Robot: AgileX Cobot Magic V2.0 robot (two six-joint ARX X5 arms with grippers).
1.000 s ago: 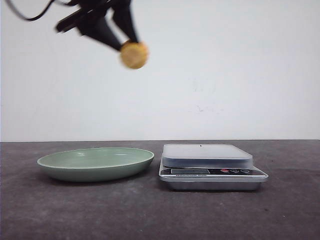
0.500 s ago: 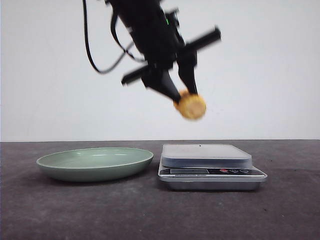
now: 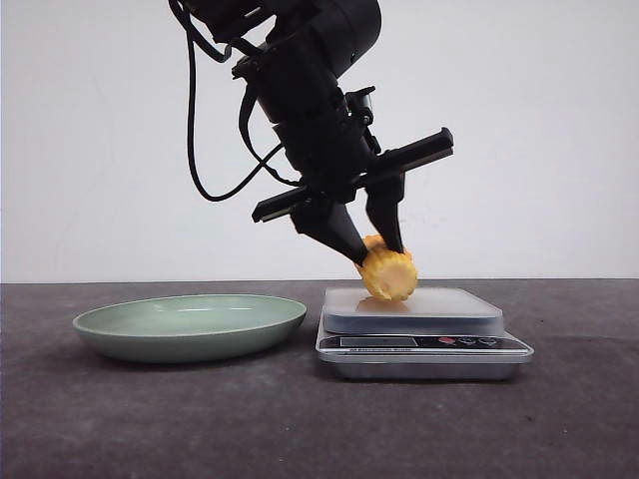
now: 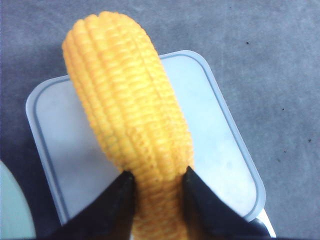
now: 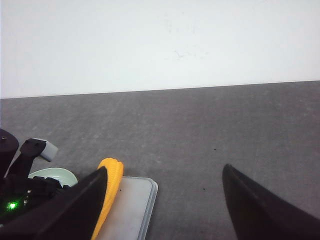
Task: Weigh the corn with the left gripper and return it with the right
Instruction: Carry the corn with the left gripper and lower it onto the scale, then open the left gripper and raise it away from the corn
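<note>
1. Your corn (image 3: 388,275) sits low over the scale (image 3: 423,344), its lower end at or just above the pale weighing platform (image 3: 413,303); from the front you cannot tell for sure whether it touches. It lies toward the plate-side half of that platform, tilted rather than flat.
2. The left claw (image 3: 377,247) is clenched on the corn. In the left wrist view the two black fingers (image 4: 117,200) pinch one end of the cob from either side, and the rest of the cob sticks out past the tips over the platform.
3. Progress, as you can judge it: the pickup and the carry to the scale look done, while the set-down is only about to finish. The corn is not yet let go, so no true weight can be read.
4. Left for you: free the corn, pull the left arm clear, then bring in the right claw (image 5: 165,200) to lift it and return it, presumably to the green plate (image 3: 190,326) just beside the scale on the desk (image 3: 100,419).
5. The right claw stands spread wide with nothing between its fingers, well back from the scale.
</note>
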